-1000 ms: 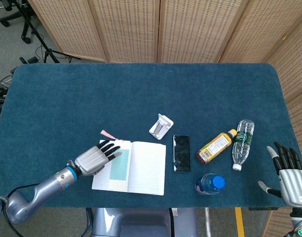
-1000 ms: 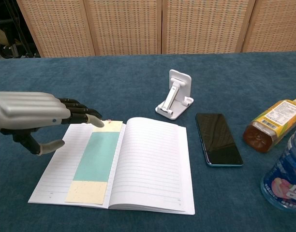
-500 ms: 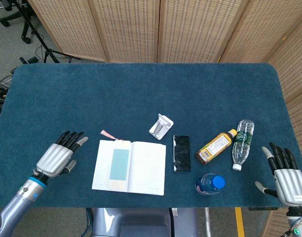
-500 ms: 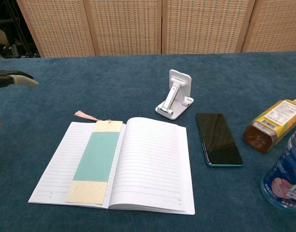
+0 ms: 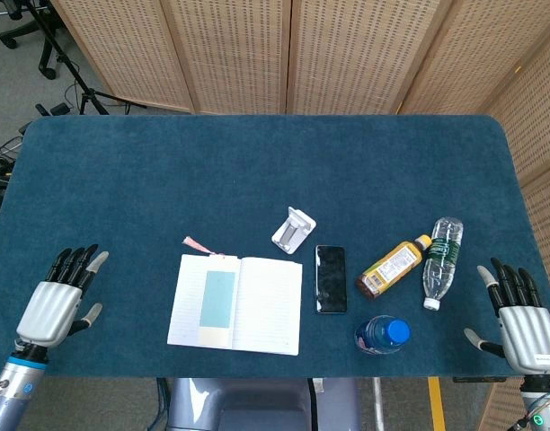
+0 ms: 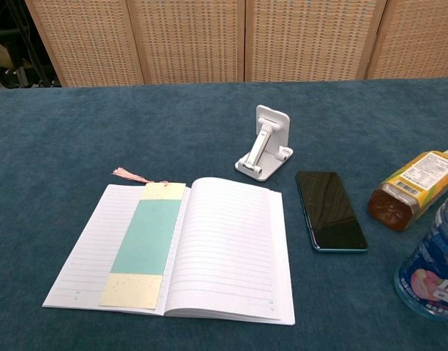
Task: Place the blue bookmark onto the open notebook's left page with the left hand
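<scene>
The blue bookmark (image 5: 217, 298) (image 6: 146, 241), pale teal with cream ends and a pink tassel, lies flat on the left page of the open notebook (image 5: 266, 305) (image 6: 228, 248). My left hand (image 5: 57, 298) is empty near the table's front left corner, well left of the notebook, with fingers spread. Over at the front right edge, my right hand (image 5: 520, 319) is likewise empty with fingers apart. The chest view shows neither hand.
A white phone stand (image 5: 294, 229) (image 6: 266, 143) sits behind the notebook. A black phone (image 5: 330, 278) (image 6: 330, 210) lies to its right, then a yellow-labelled bottle (image 5: 393, 266) (image 6: 415, 188), a clear bottle (image 5: 442, 260) and a blue-capped bottle (image 5: 383, 334) (image 6: 434, 269).
My left hand has let go of the bookmark and drawn back to the left, from the notebook's left page to the front left corner. The bookmark stays on the page. The right hand barely shifted.
</scene>
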You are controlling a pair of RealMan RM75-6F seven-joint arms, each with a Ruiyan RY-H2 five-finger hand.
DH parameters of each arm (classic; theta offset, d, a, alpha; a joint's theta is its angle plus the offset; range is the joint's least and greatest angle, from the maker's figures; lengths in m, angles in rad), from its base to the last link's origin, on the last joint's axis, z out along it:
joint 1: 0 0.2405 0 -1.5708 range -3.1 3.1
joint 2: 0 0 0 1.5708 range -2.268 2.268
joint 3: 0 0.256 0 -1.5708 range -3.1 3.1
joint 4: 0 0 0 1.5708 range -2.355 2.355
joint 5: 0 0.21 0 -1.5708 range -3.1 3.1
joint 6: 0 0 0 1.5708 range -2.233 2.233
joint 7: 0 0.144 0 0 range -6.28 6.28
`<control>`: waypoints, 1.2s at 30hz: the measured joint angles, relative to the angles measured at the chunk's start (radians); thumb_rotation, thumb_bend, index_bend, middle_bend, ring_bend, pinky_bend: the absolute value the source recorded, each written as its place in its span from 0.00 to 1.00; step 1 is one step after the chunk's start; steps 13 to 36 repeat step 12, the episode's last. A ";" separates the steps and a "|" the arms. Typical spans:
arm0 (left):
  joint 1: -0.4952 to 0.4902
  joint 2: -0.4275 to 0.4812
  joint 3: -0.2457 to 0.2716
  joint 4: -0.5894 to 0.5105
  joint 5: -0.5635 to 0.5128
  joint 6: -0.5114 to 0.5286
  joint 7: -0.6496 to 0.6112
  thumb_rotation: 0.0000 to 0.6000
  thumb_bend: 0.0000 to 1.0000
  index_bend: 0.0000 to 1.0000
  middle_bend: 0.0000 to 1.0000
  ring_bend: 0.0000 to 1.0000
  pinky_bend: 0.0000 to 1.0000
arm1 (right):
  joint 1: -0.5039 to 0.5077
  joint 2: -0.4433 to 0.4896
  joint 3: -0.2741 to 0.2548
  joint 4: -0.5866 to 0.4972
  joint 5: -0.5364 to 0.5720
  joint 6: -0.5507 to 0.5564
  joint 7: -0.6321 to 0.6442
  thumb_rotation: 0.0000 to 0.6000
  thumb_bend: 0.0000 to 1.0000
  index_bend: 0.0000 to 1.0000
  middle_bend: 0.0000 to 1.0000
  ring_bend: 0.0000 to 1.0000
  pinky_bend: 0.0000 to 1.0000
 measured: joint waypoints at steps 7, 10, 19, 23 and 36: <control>0.033 -0.011 -0.027 0.036 0.012 0.034 0.001 1.00 0.31 0.00 0.00 0.00 0.00 | 0.007 -0.005 -0.007 -0.004 -0.012 -0.013 -0.014 1.00 0.00 0.00 0.00 0.00 0.00; 0.039 -0.009 -0.036 0.039 0.005 0.034 -0.004 1.00 0.31 0.00 0.00 0.00 0.00 | 0.011 -0.008 -0.010 -0.003 -0.014 -0.021 -0.023 1.00 0.00 0.00 0.00 0.00 0.00; 0.042 -0.009 -0.046 0.040 -0.001 0.031 -0.008 1.00 0.32 0.00 0.00 0.00 0.00 | 0.015 -0.011 -0.010 -0.003 -0.010 -0.031 -0.029 1.00 0.00 0.00 0.00 0.00 0.00; 0.042 -0.009 -0.046 0.040 -0.001 0.031 -0.008 1.00 0.32 0.00 0.00 0.00 0.00 | 0.015 -0.011 -0.010 -0.003 -0.010 -0.031 -0.029 1.00 0.00 0.00 0.00 0.00 0.00; 0.042 -0.009 -0.046 0.040 -0.001 0.031 -0.008 1.00 0.32 0.00 0.00 0.00 0.00 | 0.015 -0.011 -0.010 -0.003 -0.010 -0.031 -0.029 1.00 0.00 0.00 0.00 0.00 0.00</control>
